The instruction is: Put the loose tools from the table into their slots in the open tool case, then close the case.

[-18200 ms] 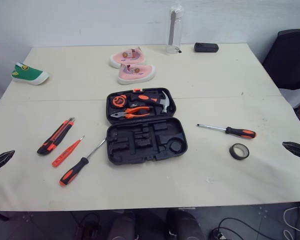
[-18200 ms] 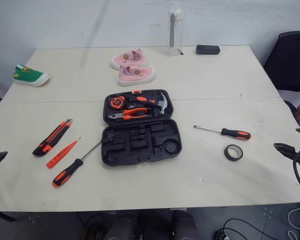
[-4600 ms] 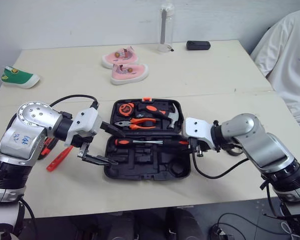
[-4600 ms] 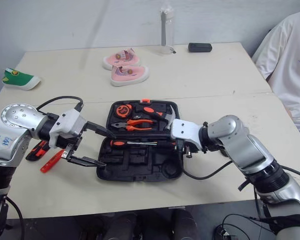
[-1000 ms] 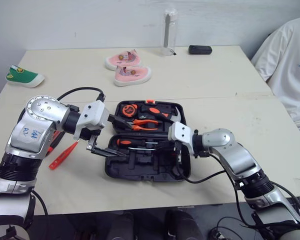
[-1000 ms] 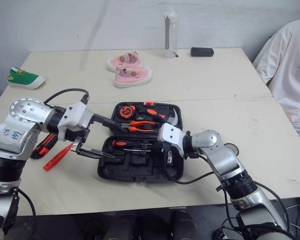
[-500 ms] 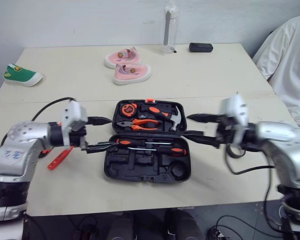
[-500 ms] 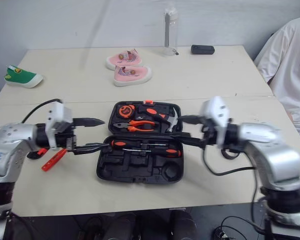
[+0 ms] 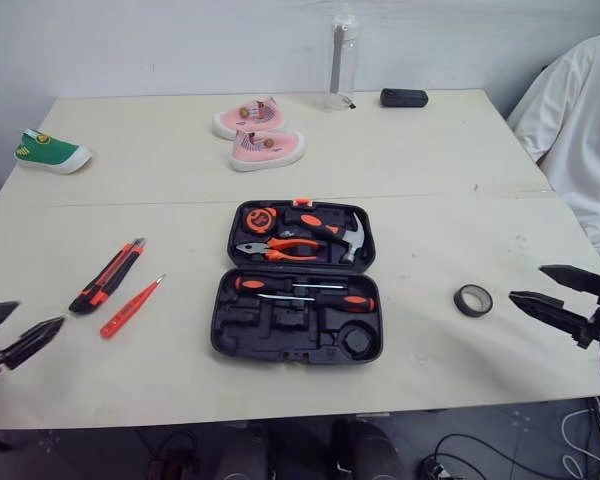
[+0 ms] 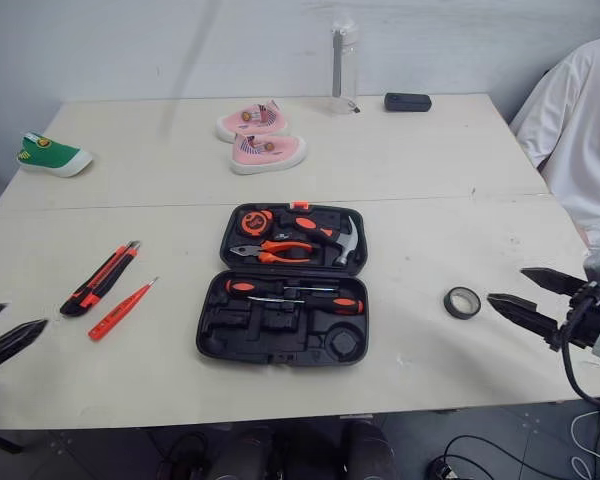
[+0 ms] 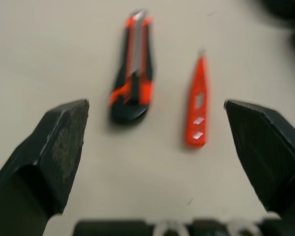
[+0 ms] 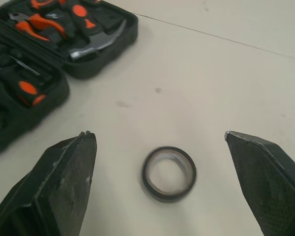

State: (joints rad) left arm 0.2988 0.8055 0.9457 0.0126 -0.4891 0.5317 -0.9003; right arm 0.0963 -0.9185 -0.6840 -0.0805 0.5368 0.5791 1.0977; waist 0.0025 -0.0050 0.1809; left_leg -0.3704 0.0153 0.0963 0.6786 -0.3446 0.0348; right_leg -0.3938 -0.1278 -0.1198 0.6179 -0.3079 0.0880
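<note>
The black tool case (image 9: 297, 342) lies open in the middle of the table, with hammer, pliers and tape measure in its far half and two orange-handled screwdrivers (image 9: 305, 292) in its near half. Left of it lie a black and orange utility knife (image 9: 109, 273) and a thin orange tester pen (image 9: 131, 306). A black tape roll (image 9: 473, 299) rests to the right. My left gripper (image 9: 10, 330) is open at the left table edge, facing the knife (image 11: 133, 88) and pen (image 11: 198, 103). Open too, my right gripper (image 9: 550, 294) sits at the right edge, facing the roll (image 12: 168, 172).
Two pink shoes (image 9: 255, 132), a green shoe (image 9: 48, 151), a clear bottle (image 9: 342, 62) and a small black box (image 9: 404, 97) stand along the far side of the table. A person in a white shirt (image 9: 580, 130) is at the right edge.
Both arms have drawn back from beside the case to the table's left and right edges. The two screwdrivers stay in the case's near half.
</note>
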